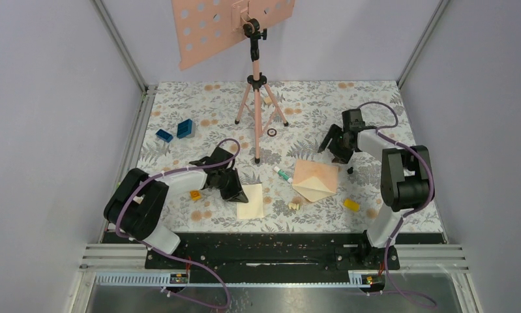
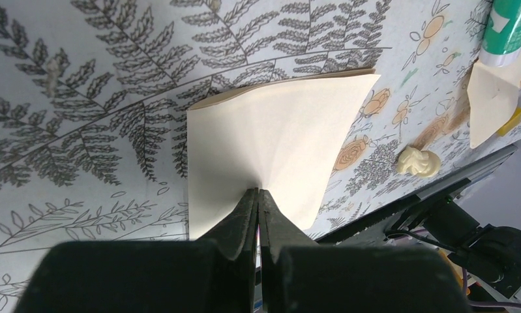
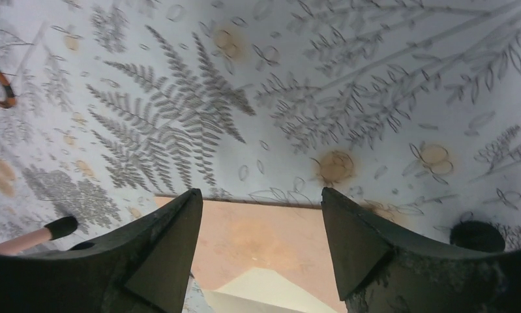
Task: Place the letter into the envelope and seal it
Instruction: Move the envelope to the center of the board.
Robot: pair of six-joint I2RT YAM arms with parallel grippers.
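Note:
The letter [image 1: 251, 201] lies cream side up on the patterned table, left of centre. My left gripper [image 1: 237, 189] is shut over its face; the left wrist view shows the jaws [image 2: 258, 193] closed on top of the pale sheet [image 2: 277, 140], which bows slightly. The peach envelope [image 1: 316, 179] lies right of centre, with a lighter cream flap showing. My right gripper [image 1: 336, 149] is open and empty just beyond the envelope's far right corner. In the right wrist view the envelope [image 3: 264, 228] shows between and below the spread fingers [image 3: 261, 195].
A tripod [image 1: 257, 98] holding a perforated pink plate [image 1: 212, 26] stands at the back centre. A glue stick [image 1: 282, 173] lies left of the envelope. Blue blocks [image 1: 179, 130], an orange block [image 1: 195, 194], a yellow block [image 1: 351, 204], a cream piece [image 1: 295, 205] and a ring [image 1: 272, 132] are scattered.

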